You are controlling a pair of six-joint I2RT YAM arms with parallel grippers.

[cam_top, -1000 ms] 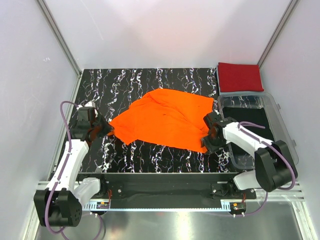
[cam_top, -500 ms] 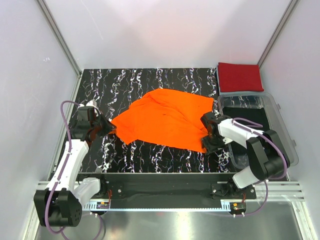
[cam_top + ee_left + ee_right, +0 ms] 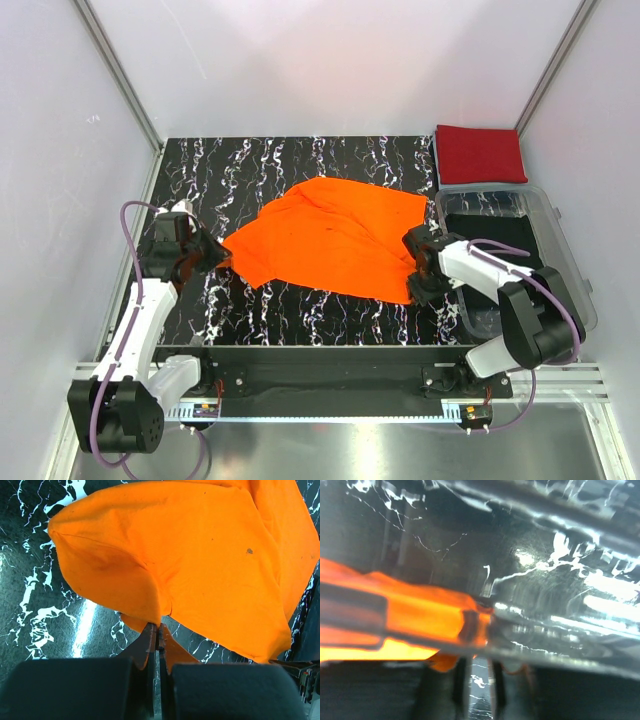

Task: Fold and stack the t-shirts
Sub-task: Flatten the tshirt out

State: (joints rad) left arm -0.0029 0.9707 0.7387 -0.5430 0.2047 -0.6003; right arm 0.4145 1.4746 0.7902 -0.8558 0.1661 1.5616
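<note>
Sprawling crumpled over the marbled surface [image 3: 300, 160] is the orange t-shirt [image 3: 325, 240]; the red t-shirt [image 3: 478, 153] lies folded at the far right. The left gripper [image 3: 222, 259] has its jaws clamped on the orange edge; the right gripper [image 3: 412, 285] is at the opposite corner, its jaws nearly shut, and I cannot tell whether they are closing on the cloth.

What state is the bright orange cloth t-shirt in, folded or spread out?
Spread, not neatly folded: the bright orange cloth t-shirt lies wide and rumpled across the black marbled table.

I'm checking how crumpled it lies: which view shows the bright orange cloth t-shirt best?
Top external: the whole bright orange cloth t-shirt lies spread. Left wrist shows only its near part, close up; right wrist, a blurred orange strip.
</note>
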